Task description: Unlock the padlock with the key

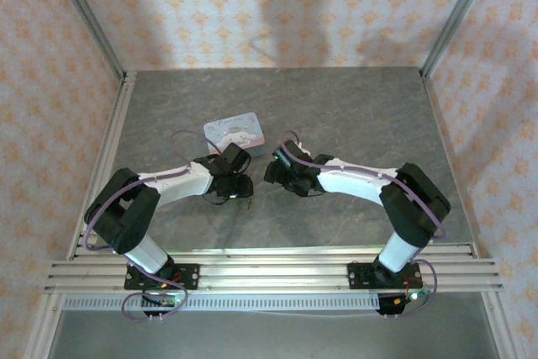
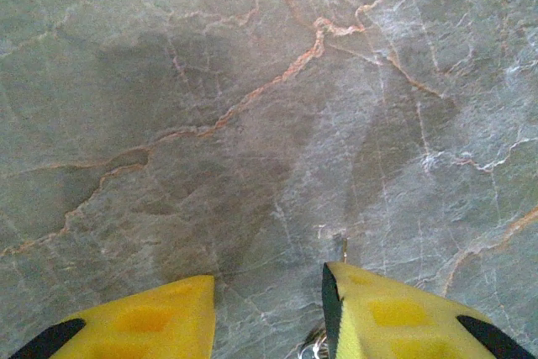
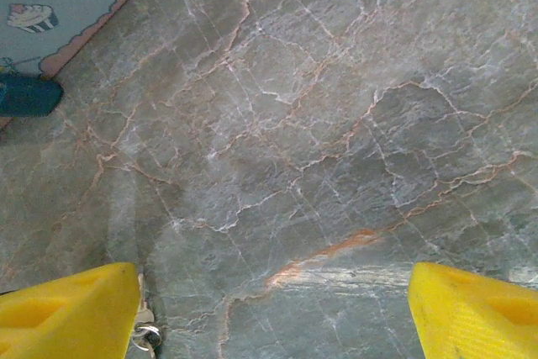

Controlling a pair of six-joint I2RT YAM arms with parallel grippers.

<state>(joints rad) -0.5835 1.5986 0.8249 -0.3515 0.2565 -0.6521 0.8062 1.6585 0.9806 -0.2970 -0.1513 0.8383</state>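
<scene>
Top: both arms bent inward, left gripper (image 1: 242, 189) and right gripper (image 1: 272, 171) low over the table (image 1: 361, 124) mid-field, tin (image 1: 235, 131) just beyond them.
Left wrist: fingers partly apart, bare table in the gap. The key (image 2: 343, 250) lies against the inner edge of the finger on the view's right, not clamped.
Right wrist: fingers wide, gripping nothing. The padlock (image 3: 25, 96) is at the tin's edge, shackle hidden. A silvery ring (image 3: 145, 335) lies below the finger on the view's left.

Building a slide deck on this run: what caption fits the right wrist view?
Right gripper open above the marbled table, small metal ring by one finger, cartoon-printed tin at upper left.
</scene>
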